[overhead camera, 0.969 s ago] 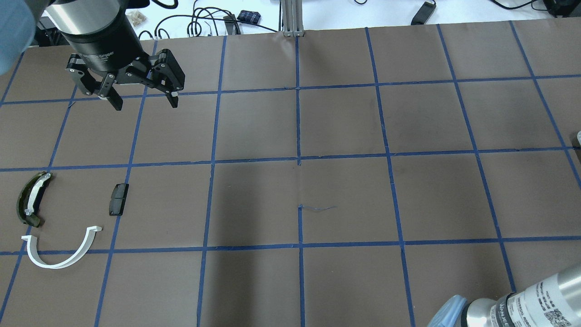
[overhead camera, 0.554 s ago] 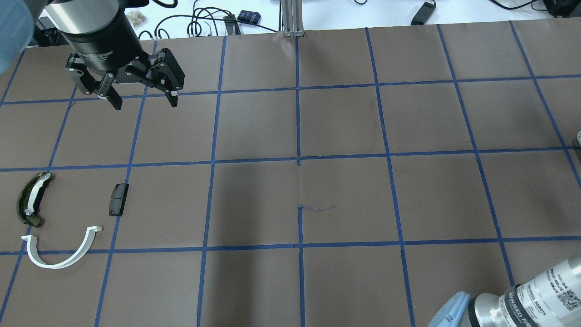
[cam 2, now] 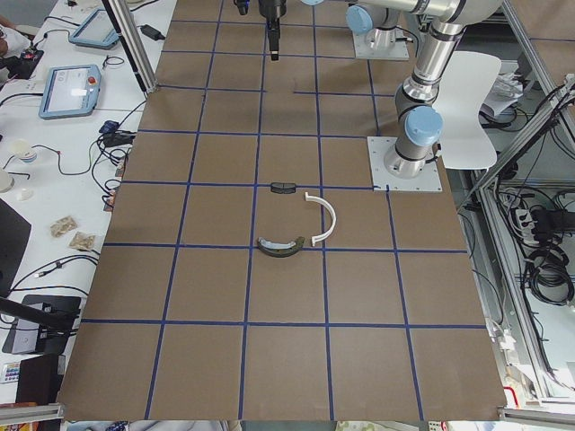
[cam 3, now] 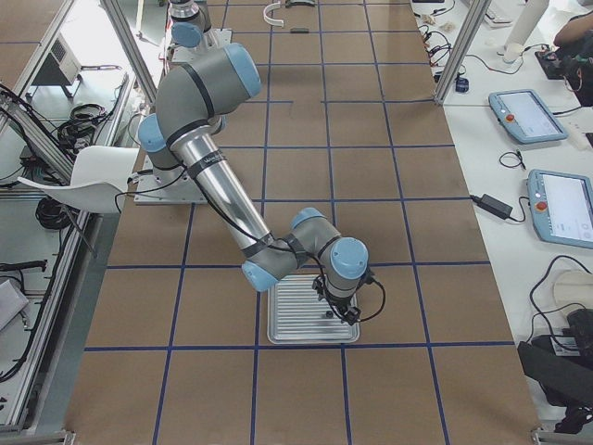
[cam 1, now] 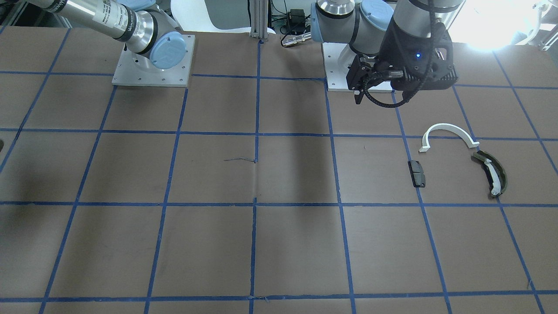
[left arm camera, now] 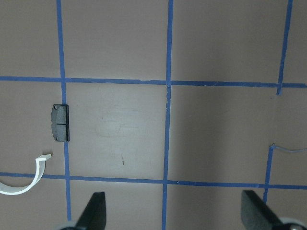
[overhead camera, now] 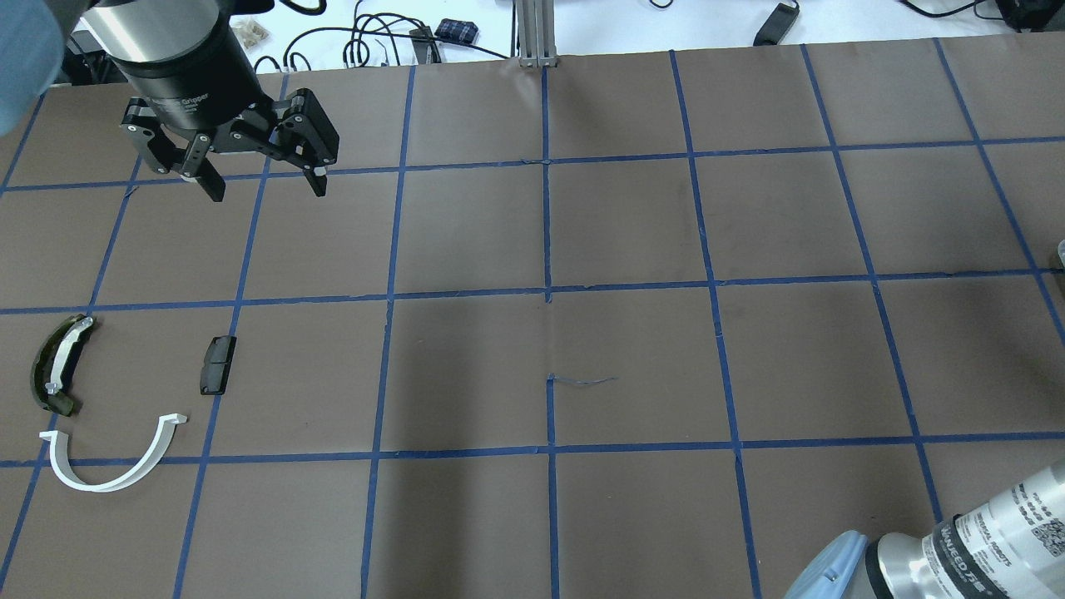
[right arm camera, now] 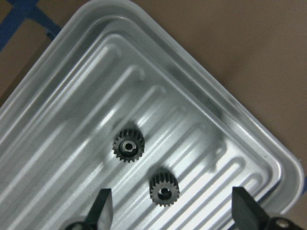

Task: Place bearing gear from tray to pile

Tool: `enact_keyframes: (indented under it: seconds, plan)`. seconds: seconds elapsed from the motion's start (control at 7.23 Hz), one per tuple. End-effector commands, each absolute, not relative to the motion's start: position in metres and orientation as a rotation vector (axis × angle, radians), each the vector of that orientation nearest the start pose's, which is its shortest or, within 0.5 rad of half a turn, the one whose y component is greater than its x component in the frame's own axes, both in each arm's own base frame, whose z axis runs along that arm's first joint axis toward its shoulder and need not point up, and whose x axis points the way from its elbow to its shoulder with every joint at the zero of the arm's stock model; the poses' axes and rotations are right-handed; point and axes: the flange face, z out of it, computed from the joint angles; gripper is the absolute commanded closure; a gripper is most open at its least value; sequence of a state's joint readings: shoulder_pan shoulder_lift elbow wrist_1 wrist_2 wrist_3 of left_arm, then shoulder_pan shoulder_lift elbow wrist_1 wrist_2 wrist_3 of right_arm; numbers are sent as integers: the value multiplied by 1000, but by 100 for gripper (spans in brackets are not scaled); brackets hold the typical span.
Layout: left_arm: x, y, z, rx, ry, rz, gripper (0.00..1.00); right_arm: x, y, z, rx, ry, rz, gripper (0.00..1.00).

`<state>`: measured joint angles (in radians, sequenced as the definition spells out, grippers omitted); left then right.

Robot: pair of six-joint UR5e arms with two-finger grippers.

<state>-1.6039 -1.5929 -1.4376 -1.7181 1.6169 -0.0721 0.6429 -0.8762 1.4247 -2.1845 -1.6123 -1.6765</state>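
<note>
Only the right arm (overhead camera: pixel 982 532) has moved since a second ago. It slid a little at the corner of the overhead view. I think it is getting ready to pick.

The left jaws have stayed put, wide open and empty. They hang over the counter (overhead camera: pixel 632 225), well apart from the pile (overhead camera: pixel 104 487).

The right wrist camera shows what the overhead view cannot. It shows the tray (right arm camera: pixel 225 103) with a black gear (right arm camera: pixel 128 144) and a second gear (right arm camera: pixel 164 188) lying in it, near each other but not touching. The right jaws are spread wide above them and hold nothing. No gear has reached the pile yet.
</note>
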Motion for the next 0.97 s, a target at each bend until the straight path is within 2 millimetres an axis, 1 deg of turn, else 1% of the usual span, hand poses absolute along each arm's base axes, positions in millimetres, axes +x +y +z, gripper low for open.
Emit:
enact_keyframes:
  seconds: [0.0, 0.14, 0.28, 0.55, 0.69, 0.83]
  plan:
    - [-145, -490, 528, -58, 3093, 53, 0, -493, -532, 183, -1175, 2975, 11, 13]
    - [-145, -490, 528, -58, 3093, 51, 0, -493, -531, 182, -1176, 2977, 20, 15]
    - [-145, -491, 529, -58, 3093, 46, 0, -494, -531, 182, -1185, 2973, 23, 24]
    - [-145, -492, 528, -58, 3093, 44, 0, -494, -531, 182, -1182, 2974, 28, 49]
    - [-145, -491, 528, -58, 3093, 41, 0, -494, -531, 182, -1182, 2974, 28, 65]
    - [-146, -492, 530, -58, 3095, 39, 0, -493, -530, 181, -1179, 2972, 32, 78]
